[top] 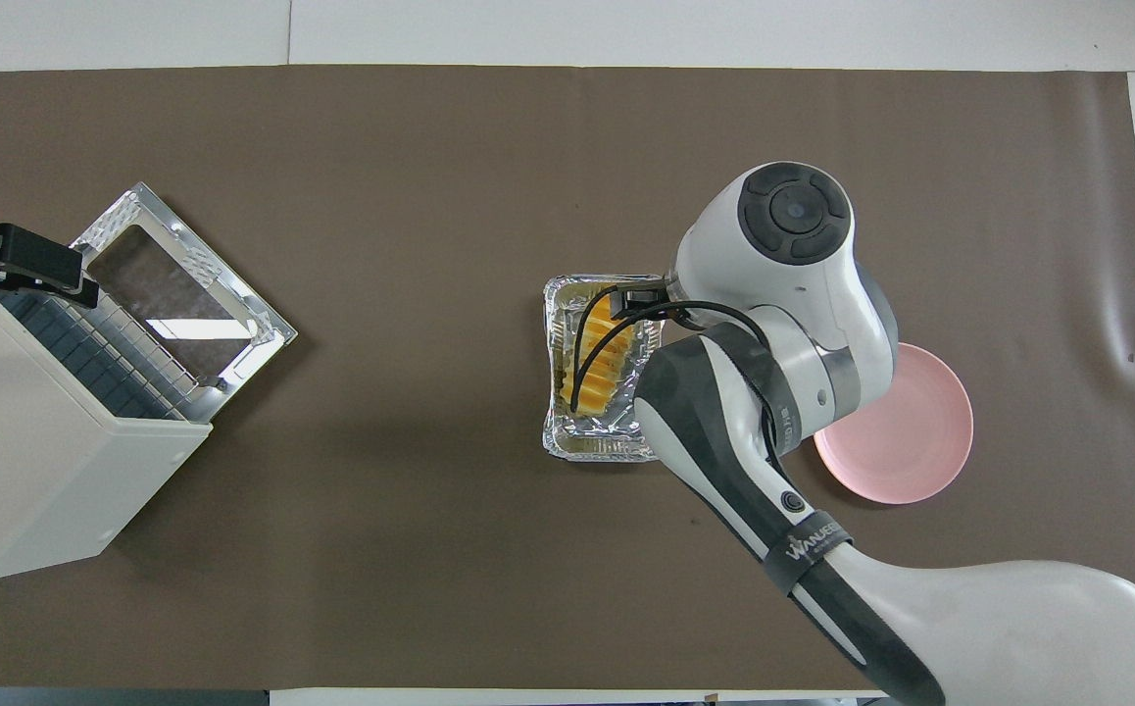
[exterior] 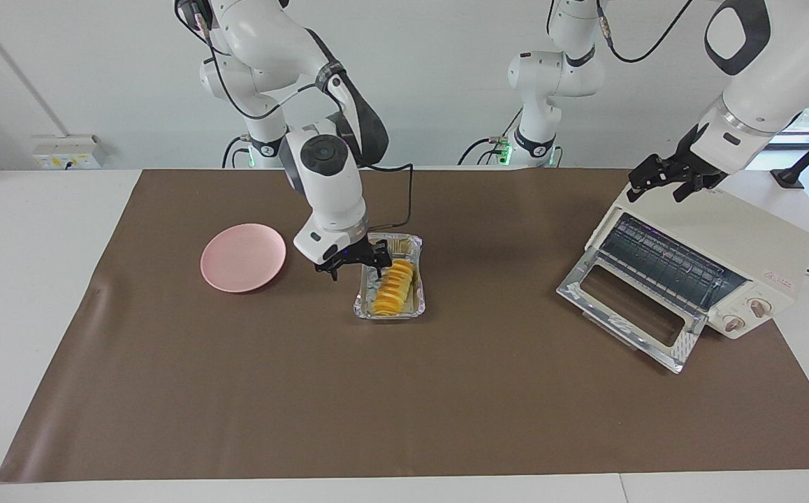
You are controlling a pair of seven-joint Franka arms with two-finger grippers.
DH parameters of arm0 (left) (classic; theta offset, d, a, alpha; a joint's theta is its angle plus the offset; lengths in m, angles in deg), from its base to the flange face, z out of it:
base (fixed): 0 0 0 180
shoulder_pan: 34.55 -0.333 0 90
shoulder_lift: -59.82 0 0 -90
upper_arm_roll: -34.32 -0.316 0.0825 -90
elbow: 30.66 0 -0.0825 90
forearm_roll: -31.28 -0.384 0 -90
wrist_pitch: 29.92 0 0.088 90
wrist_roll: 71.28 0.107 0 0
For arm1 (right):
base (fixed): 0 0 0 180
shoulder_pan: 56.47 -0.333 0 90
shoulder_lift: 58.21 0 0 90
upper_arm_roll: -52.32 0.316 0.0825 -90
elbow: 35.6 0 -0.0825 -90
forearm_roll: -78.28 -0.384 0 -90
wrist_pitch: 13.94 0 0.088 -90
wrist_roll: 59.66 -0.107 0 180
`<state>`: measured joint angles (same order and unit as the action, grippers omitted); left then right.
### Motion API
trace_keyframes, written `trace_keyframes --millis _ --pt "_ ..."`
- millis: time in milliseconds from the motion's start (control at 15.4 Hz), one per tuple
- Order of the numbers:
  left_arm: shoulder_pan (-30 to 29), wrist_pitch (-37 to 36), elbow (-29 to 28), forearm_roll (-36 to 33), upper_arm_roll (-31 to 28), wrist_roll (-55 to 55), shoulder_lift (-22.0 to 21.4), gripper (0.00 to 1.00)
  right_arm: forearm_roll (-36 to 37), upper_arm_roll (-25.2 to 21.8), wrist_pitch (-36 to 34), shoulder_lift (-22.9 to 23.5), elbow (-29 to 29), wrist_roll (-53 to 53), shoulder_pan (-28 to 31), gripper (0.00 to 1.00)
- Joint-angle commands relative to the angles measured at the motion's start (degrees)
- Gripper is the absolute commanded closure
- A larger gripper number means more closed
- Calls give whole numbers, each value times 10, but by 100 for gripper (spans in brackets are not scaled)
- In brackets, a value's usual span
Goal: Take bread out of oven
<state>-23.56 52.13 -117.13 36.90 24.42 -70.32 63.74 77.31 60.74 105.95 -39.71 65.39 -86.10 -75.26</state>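
The golden ridged bread [exterior: 394, 286] [top: 599, 365] lies in a crinkled foil tray [exterior: 368, 308] [top: 592, 447] on the brown mat in the middle of the table. My right gripper [exterior: 357, 272] [top: 630, 297] hangs open and low over the tray's edge on the plate's side, just beside the loaf and holding nothing. The cream oven [exterior: 733, 234] [top: 48, 441] stands at the left arm's end, its shiny door [exterior: 628, 311] [top: 185, 284] folded down and its wire rack bare. Above the oven's top, my left gripper [exterior: 658, 188] [top: 33, 273] is open and empty.
A round pink plate [exterior: 242, 257] [top: 906, 446] sits on the mat toward the right arm's end. In the overhead view the right arm covers part of the tray and plate. The oven's two knobs [exterior: 747, 314] face away from the robots.
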Motion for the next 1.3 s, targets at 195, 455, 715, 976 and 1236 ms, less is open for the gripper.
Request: trace_keyframes --millis 195,455,715,976,1236 --pt "-51 -6 -51 -31 64 50 -37 0 -4 -2 25 -8 56 -32 -5 0" --pt "-77 27 -90 -33 98 58 -59 0 -4 -2 38 -21 93 -57 3 0" --pt "-78 8 -81 -46 101 70 -47 0 -4 -2 62 -18 107 -85 4 0" --pt "-77 11 -117 -47 100 78 -78 0 -4 -2 97 -19 127 -115 -2 18" --pt "-74 20 -114 -47 100 72 -75 0 -4 -2 98 -19 134 -110 -3 73"
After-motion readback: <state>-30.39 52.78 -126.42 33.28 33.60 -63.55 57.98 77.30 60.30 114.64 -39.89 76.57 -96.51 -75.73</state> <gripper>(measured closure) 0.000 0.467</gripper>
